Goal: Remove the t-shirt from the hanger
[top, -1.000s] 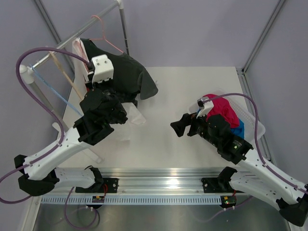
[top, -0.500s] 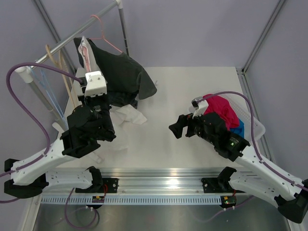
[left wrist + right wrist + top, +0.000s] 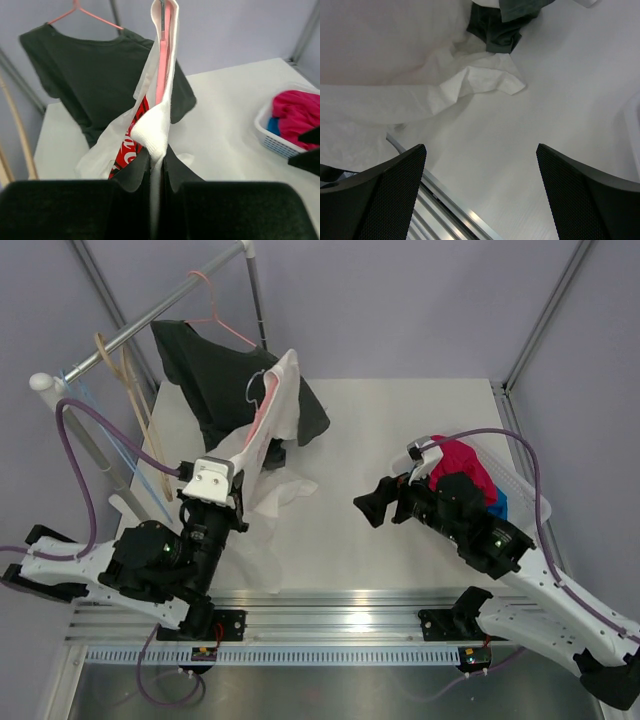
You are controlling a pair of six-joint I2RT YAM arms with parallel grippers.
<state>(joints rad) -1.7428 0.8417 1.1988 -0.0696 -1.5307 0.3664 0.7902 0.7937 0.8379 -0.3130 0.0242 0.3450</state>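
White table [image 3: 400,440], t-shirt [image 3: 272,435] hem trailing on it; grey walls [image 3: 400,300], rail [image 3: 160,308] behind.

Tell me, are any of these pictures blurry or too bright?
Top view: sharp and evenly lit, with only soft shadows on the table. Left wrist view: the left gripper, shut on the t-shirt, looks a bit fuzzy so near the lens; the hanger is clearer. Right wrist view: the t-shirt nearly melts into the bright table.
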